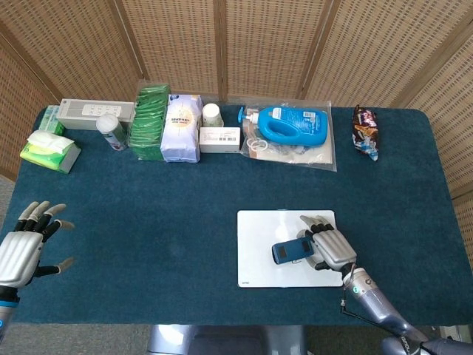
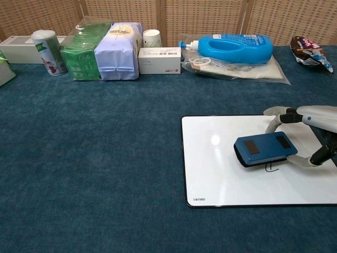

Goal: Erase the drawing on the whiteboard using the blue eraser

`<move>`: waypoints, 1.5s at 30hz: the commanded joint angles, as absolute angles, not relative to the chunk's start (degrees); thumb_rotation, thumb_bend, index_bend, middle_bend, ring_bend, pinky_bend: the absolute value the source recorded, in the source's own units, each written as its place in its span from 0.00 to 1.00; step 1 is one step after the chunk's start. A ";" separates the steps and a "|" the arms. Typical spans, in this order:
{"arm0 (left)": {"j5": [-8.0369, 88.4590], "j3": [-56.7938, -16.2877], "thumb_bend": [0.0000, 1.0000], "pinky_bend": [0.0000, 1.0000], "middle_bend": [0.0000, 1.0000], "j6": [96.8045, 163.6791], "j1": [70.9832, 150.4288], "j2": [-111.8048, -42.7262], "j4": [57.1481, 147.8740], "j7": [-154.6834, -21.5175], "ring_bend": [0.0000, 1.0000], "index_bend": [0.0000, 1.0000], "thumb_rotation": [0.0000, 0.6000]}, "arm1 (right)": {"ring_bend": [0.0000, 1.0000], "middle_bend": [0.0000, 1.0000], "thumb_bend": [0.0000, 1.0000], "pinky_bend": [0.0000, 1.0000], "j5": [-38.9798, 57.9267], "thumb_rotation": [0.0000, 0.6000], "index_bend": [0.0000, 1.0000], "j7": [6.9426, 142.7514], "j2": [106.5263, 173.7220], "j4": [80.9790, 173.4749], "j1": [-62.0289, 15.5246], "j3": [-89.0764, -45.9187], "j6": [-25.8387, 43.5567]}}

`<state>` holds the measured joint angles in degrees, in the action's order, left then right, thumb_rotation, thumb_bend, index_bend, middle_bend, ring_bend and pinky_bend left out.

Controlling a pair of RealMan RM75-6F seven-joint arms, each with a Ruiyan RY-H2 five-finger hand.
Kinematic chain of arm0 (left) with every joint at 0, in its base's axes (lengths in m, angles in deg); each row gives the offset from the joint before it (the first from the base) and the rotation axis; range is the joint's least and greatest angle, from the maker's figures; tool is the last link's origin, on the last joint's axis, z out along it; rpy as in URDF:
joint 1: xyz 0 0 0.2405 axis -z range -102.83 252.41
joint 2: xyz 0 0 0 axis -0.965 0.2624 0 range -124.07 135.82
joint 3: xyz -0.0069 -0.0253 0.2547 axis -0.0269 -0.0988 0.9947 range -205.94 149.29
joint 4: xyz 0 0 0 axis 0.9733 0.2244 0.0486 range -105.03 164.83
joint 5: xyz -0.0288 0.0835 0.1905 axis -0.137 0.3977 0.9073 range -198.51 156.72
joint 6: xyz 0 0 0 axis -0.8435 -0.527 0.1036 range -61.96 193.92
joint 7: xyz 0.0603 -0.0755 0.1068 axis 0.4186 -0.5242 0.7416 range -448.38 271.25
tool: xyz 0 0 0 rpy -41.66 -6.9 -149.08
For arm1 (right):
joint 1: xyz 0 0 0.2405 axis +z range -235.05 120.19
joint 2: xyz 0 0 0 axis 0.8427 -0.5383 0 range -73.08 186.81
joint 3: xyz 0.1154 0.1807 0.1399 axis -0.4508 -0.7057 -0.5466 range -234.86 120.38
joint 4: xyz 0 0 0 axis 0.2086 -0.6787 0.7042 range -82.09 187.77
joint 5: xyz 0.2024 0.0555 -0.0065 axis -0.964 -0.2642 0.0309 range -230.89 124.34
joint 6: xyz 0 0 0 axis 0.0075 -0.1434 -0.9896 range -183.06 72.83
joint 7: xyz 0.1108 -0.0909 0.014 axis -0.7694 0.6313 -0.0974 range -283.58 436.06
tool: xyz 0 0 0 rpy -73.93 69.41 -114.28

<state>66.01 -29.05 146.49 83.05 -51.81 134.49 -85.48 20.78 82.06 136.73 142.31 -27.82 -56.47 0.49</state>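
Observation:
A white whiteboard (image 1: 255,255) (image 2: 221,174) lies on the blue cloth near the front right of the table. My right hand (image 1: 330,246) (image 2: 310,126) grips the blue eraser (image 1: 290,251) (image 2: 265,149) and holds it down over the drawing. Only a small black stroke (image 2: 271,168) shows below the eraser's front edge; the rest of the drawing is hidden under it. My left hand (image 1: 22,248) hovers open at the far left front edge, holding nothing; the chest view does not show it.
Along the back stand a blue detergent bottle (image 1: 293,124) (image 2: 231,48) on a plastic bag, a small white box (image 1: 219,138), a cup, a lavender bag (image 1: 181,128), green tea packs (image 1: 149,120), a can (image 1: 111,131), a grey box and tissues (image 1: 49,150). A snack packet (image 1: 365,131) lies at the back right.

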 commanded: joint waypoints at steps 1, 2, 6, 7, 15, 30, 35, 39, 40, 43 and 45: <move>66.09 -29.05 0.17 0.00 0.17 146.41 83.13 -51.80 134.63 -85.32 0.09 0.36 1.00 | 0.00 0.00 0.37 0.00 21.16 1.00 0.65 82.39 137.27 142.08 -27.78 -56.24 -0.05; 66.15 -29.06 0.17 0.00 0.17 146.42 83.15 -51.81 134.68 -85.27 0.09 0.36 1.00 | 0.00 0.00 0.37 0.00 21.25 1.00 0.65 82.64 137.51 142.00 -27.65 -56.20 -0.38; 66.14 -29.11 0.17 0.00 0.17 146.52 83.14 -51.75 134.84 -85.15 0.09 0.36 1.00 | 0.00 0.00 0.37 0.00 21.34 1.00 0.65 83.52 138.31 141.64 -27.14 -56.29 -1.39; 66.13 -29.10 0.17 0.00 0.17 146.55 83.11 -51.71 134.87 -85.13 0.09 0.36 1.00 | 0.00 0.00 0.37 0.00 21.29 1.00 0.65 83.72 138.56 141.42 -27.01 -56.37 -1.63; 66.25 -28.97 0.17 0.00 0.17 147.26 82.64 -51.29 135.04 -85.28 0.09 0.36 1.00 | 0.00 0.00 0.37 0.00 21.19 1.00 0.65 84.56 139.16 139.84 -26.79 -56.54 -2.40; 66.70 -28.89 0.17 0.00 0.17 147.54 82.51 -51.32 135.24 -85.05 0.09 0.36 1.00 | 0.00 0.00 0.37 0.00 19.02 1.00 0.63 85.93 135.03 139.20 -28.15 -57.49 -1.18; 66.78 -28.80 0.17 0.00 0.17 147.26 82.61 -51.62 135.10 -85.16 0.09 0.36 1.00 | 0.00 0.00 0.37 0.00 18.89 1.00 0.62 86.45 133.39 142.33 -28.24 -58.05 -0.67; 66.84 -28.85 0.17 0.00 0.17 147.12 82.75 -51.81 134.91 -85.30 0.09 0.36 1.00 | 0.00 0.00 0.37 0.00 18.79 1.00 0.61 87.52 133.69 144.19 -27.88 -57.83 -1.45; 66.83 -28.86 0.17 0.00 0.17 147.09 82.76 -51.80 134.86 -85.34 0.09 0.36 1.00 | 0.00 0.00 0.37 0.00 18.68 1.00 0.61 87.82 133.96 144.55 -27.75 -57.80 -1.70; 66.76 -28.84 0.17 0.00 0.17 147.08 82.72 -51.72 134.69 -85.47 0.09 0.36 1.00 | 0.00 0.00 0.37 0.00 18.33 1.00 0.61 88.55 134.65 145.21 -27.43 -57.69 -2.39; 66.62 -28.85 0.17 0.00 0.17 147.13 82.66 -51.61 134.57 -85.65 0.09 0.36 1.00 | 0.00 0.00 0.37 0.00 18.11 1.00 0.60 89.27 135.36 145.52 -27.18 -57.58 -2.82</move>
